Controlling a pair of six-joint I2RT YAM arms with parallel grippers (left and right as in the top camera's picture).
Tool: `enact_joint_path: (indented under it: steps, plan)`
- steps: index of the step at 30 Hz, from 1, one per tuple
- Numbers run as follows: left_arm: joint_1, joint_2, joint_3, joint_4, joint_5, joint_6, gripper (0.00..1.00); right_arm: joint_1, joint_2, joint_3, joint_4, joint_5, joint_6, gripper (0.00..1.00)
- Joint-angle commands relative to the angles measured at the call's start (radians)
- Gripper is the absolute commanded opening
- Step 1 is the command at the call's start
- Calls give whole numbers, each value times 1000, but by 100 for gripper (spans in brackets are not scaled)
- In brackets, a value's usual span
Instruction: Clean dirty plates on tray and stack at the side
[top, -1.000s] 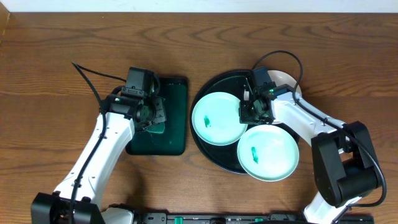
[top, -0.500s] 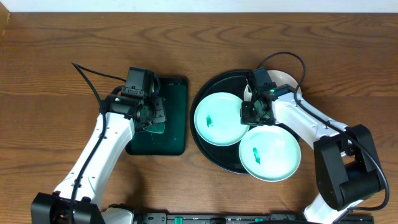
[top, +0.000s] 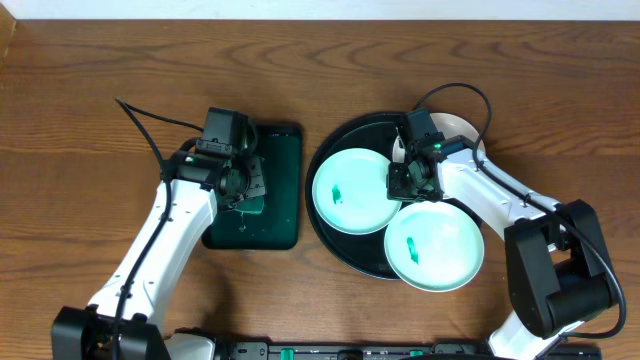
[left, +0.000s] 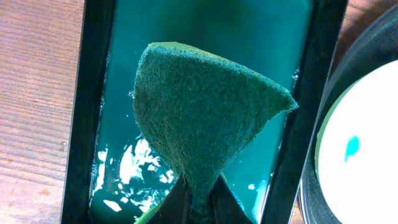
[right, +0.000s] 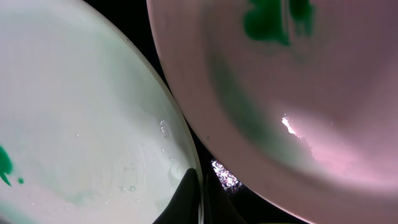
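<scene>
The wooden table (top: 100, 100) carries a big black tray (top: 345, 135). In the tray lie a left plate (top: 350, 192) and a front plate (top: 433, 248), both mint, smeared green and touching at the rims. A third plate (top: 462, 128) peeks out behind the right arm. Beside the tray sits a small green tray (top: 280, 160). Over it the left hand (left: 196, 208) pinches a green sponge (left: 199, 112). The right hand (right: 200, 205) is clamped on the left plate's rim.

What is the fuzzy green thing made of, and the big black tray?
The sponge looks like rough, fibrous scouring material, matte and fuzzy. The tray looks like hard plastic, maybe lacquered: smooth, glossy black with light glints.
</scene>
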Motion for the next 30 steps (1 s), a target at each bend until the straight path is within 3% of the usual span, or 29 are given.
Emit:
enact_joint_path:
  steps: [1,30]
  plan:
    - [1,31,12,8,-20,6,7,2,-23,-9,-3,39,13,1]
    - [1,84,12,35,-28,6,7,14,-23,-10,6,39,10,1]
